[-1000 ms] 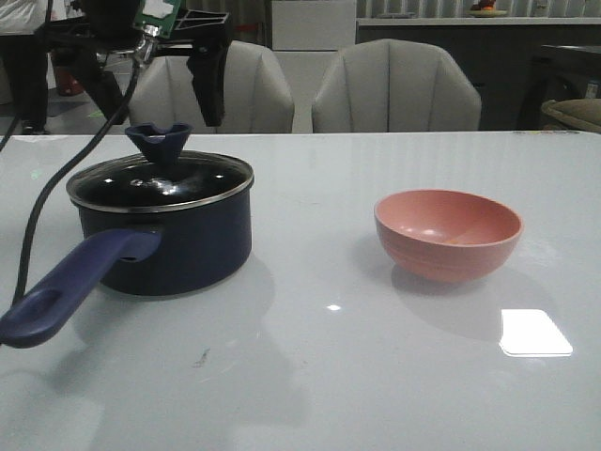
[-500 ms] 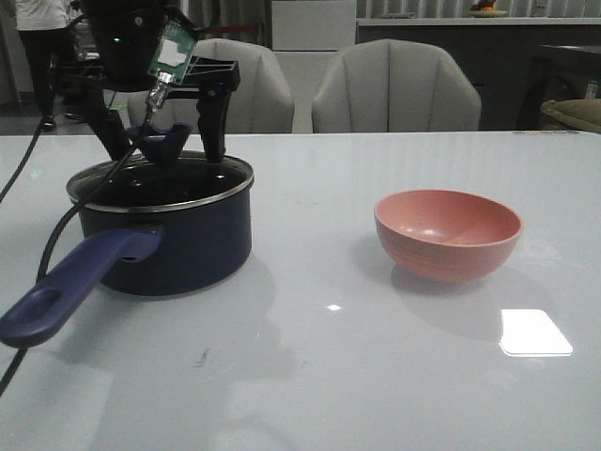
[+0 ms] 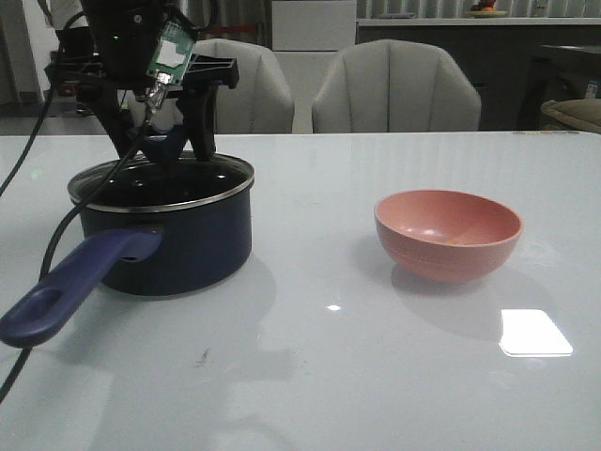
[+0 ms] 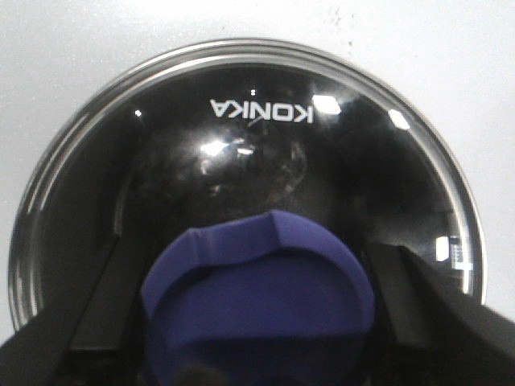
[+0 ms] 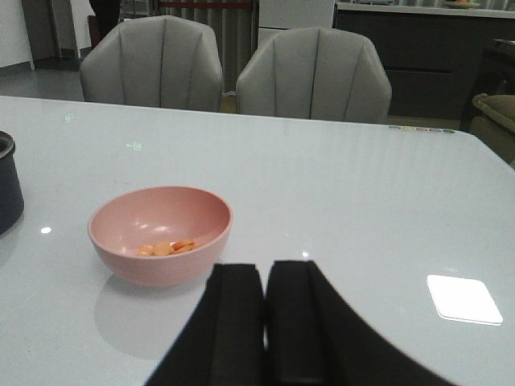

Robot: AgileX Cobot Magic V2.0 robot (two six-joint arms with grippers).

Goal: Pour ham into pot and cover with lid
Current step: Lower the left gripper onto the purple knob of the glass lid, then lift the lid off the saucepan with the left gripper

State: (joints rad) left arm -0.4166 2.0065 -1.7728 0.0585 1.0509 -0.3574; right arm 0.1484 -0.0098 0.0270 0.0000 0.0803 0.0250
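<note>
Glass round lid point(image 4: 241, 193) with flared purple-blue knob point(image 4: 257, 301) sits on the dark navy saucepan point(image 3: 164, 235), left gripper point(image 3: 160, 127) spread astride the knob; a lopsided closure could tilt it, while ham slices point(image 5: 165, 248) remain in the pink bowl point(image 5: 161, 233), right gripper point(image 5: 265, 322) pressed together.

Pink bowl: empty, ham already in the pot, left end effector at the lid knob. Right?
Not empty. The right wrist view shows orange ham pieces lying in the pink bowl. The left end effector is at the lid knob, as you said.
</note>
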